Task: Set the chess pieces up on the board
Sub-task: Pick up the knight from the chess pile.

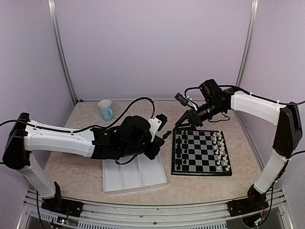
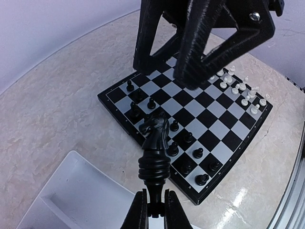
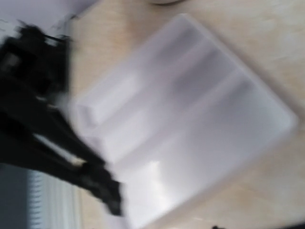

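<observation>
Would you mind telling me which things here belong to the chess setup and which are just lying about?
Job: board, black and white pieces, black knight in the left gripper.
Lying about: blue mug, white tray.

Light blue mug (image 1: 106, 110) sits upper left in the top view, on the beige marbled table (image 1: 76, 167). White compartment tray (image 1: 136, 177) is bottom center. Tiny white chess pieces (image 1: 221, 150) are bunched right of center.

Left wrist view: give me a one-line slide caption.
Left gripper pinches a black knight by its base, chessboard beyond, white tray at lower left.
</observation>
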